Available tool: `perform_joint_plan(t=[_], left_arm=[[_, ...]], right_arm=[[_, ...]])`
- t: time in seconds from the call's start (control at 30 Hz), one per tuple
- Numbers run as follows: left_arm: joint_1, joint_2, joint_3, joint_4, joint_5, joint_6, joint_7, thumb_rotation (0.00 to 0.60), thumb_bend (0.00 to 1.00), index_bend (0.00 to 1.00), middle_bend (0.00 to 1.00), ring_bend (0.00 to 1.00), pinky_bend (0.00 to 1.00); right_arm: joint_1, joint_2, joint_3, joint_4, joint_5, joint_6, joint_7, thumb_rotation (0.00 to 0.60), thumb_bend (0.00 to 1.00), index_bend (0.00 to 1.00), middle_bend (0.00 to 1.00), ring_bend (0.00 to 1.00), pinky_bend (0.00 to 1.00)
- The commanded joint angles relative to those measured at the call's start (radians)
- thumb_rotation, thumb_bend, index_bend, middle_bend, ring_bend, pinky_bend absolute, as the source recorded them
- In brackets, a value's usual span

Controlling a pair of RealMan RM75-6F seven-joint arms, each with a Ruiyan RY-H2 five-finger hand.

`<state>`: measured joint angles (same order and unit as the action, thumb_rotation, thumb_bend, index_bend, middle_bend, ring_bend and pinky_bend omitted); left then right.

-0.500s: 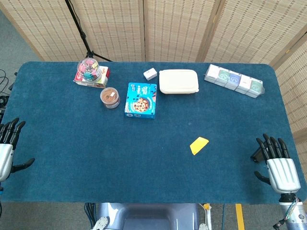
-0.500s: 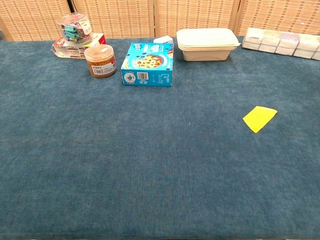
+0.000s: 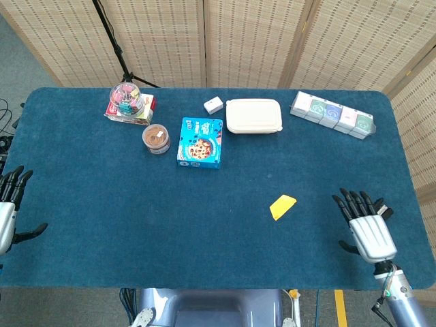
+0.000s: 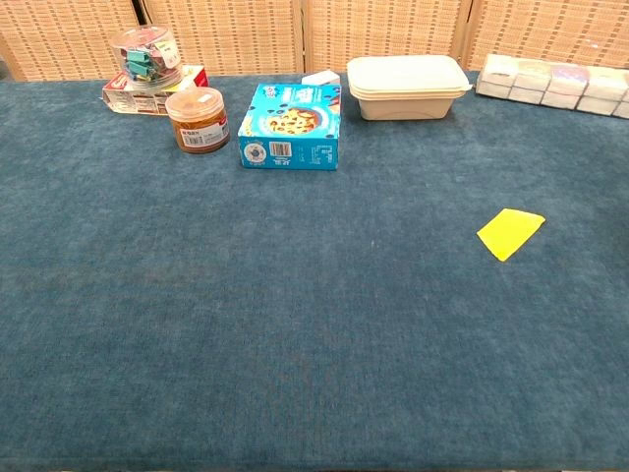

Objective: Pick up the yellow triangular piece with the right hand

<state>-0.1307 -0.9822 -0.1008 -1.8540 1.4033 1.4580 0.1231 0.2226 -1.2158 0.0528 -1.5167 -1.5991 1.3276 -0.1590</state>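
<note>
Both hands sit at the near edge of the table (image 3: pixel 82 225), one at each side. At the near right corner the right hand (image 3: pixel 366 225) hovers over the blue cloth with its fingers (image 3: pixel 351 201) spread apart and pointing toward the far side, holding nothing; it shows only in the head view. At the near left edge the left hand (image 3: pixel 7 211) is partly cut off by the frame, its dark fingers apart and its thumb out to the side, also holding nothing. Near the right hand, to its left and slightly farther back, the yellow triangular piece (image 3: pixel 283 206) lies flat on the cloth, apart from the hand and from everything else. It is a thin, bright yellow, flat shape; in the chest view the yellow triangular piece (image 4: pixel 510 233) looks more like a wedge with one corner cut off than a clean triangle. Farther back toward the middle stands a blue cookie box (image 3: pixel 200 142), with a brown-lidded jar (image 3: pixel 156 138) just to its left. Beyond those, along the far edge, are a clear tub of colourful clips (image 3: pixel 127 99) resting on a red and white box (image 3: pixel 139 111), a small white box (image 3: pixel 213 105), a cream lidded container (image 3: pixel 253 116), and a row of small packs (image 3: pixel 333 114) at the far right.
</note>
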Motion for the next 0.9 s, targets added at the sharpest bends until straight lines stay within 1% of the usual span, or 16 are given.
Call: perform_joint_plan(t=[0.03,0.1,0.2,0.27,0.33,0.43,0.53,0.67,0.73,0.8,0.9], left_arm=[[-0.002,0.001,0.0,0.0,-0.004,-0.004,0.0,0.6,0.0,0.0,0.0,0.0,0.0],[-0.002,0.001,-0.003,0.0,-0.009,-0.003,-0.001,0.6,0.0,0.0,0.0,0.0,0.0],[-0.003,0.0,-0.004,0.0,-0.017,-0.006,0.002,0.6,0.0,0.0,0.0,0.0,0.0],[-0.006,-0.002,-0.006,-0.001,-0.024,-0.009,0.006,0.6,0.0,0.0,0.0,0.0,0.0],[-0.008,-0.003,-0.007,-0.004,-0.029,-0.013,0.013,0.6,0.0,0.0,0.0,0.0,0.0],[-0.011,-0.007,-0.006,-0.006,-0.03,-0.014,0.026,0.6,0.0,0.0,0.0,0.0,0.0],[-0.012,-0.011,-0.003,-0.008,-0.027,-0.015,0.037,0.6,0.0,0.0,0.0,0.0,0.0],[-0.013,-0.014,-0.002,-0.01,-0.029,-0.015,0.045,0.6,0.0,0.0,0.0,0.0,0.0],[-0.013,-0.015,-0.003,-0.011,-0.031,-0.014,0.046,0.6,0.0,0.0,0.0,0.0,0.0],[-0.013,-0.016,-0.004,-0.011,-0.033,-0.013,0.045,0.6,0.0,0.0,0.0,0.0,0.0],[-0.014,-0.015,-0.004,-0.01,-0.037,-0.016,0.043,0.6,0.0,0.0,0.0,0.0,0.0]], right_arm=[[0.067,-0.016,0.021,0.007,-0.006,-0.073,0.046,0.6,0.0,0.0,0.0,0.0,0.0],[0.109,-0.03,0.033,0.024,-0.007,-0.115,0.076,0.6,0.0,0.01,0.0,0.0,0.0],[0.155,-0.049,0.055,0.046,0.036,-0.185,0.112,0.6,0.0,0.04,0.0,0.0,0.0],[0.178,-0.04,0.065,0.021,0.097,-0.256,0.132,0.6,0.0,0.07,0.0,0.0,0.0],[0.203,-0.023,0.078,-0.017,0.165,-0.331,0.153,0.6,0.0,0.11,0.0,0.0,0.0],[0.236,-0.018,0.102,-0.026,0.252,-0.398,0.138,0.6,0.0,0.18,0.0,0.0,0.0],[0.262,-0.033,0.122,-0.018,0.34,-0.439,0.097,0.6,0.0,0.25,0.0,0.0,0.0],[0.291,-0.046,0.147,-0.027,0.463,-0.478,0.045,0.6,0.01,0.27,0.0,0.0,0.0],[0.305,-0.051,0.158,-0.035,0.527,-0.487,0.016,0.6,0.04,0.29,0.0,0.0,0.0],[0.326,-0.075,0.179,-0.04,0.633,-0.477,-0.03,0.6,0.08,0.3,0.0,0.0,0.0],[0.353,-0.102,0.184,-0.054,0.763,-0.444,-0.119,0.6,0.11,0.33,0.0,0.0,0.0]])
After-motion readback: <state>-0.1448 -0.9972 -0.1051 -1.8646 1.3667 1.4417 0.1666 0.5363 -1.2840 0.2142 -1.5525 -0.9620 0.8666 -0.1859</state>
